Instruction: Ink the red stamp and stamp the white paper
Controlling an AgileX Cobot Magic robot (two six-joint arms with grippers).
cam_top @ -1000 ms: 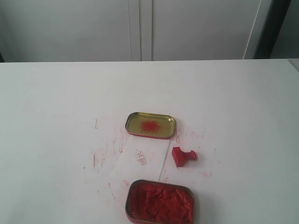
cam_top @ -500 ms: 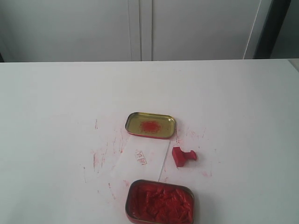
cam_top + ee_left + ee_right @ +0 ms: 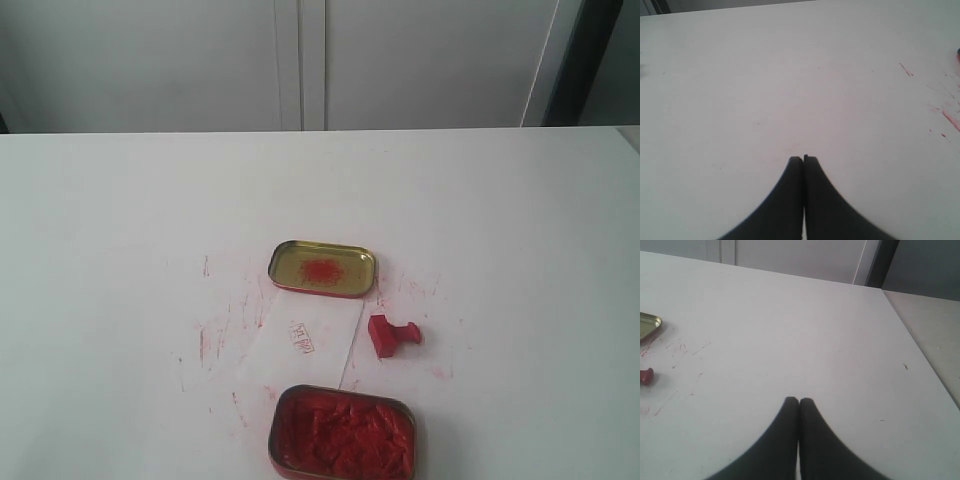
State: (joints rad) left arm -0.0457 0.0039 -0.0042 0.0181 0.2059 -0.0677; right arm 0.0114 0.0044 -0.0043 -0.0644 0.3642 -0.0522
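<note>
The red stamp [image 3: 392, 335] lies on its side on the table, just right of the white paper [image 3: 305, 341], which bears a small red mark. A sliver of the red stamp [image 3: 645, 375] also shows at the edge of the right wrist view. A tin of lumpy red paste [image 3: 343, 433] sits at the near edge, below the paper. My left gripper [image 3: 803, 159] is shut and empty over bare tabletop. My right gripper [image 3: 799, 400] is shut and empty too, well away from the stamp. Neither gripper appears in the exterior view.
A gold-rimmed lid [image 3: 322, 267] with a red smear lies just beyond the paper; its corner [image 3: 649, 324] shows in the right wrist view. Red smudges mark the white table [image 3: 120, 250] around the paper. The table's right edge [image 3: 920, 345] runs close to my right gripper.
</note>
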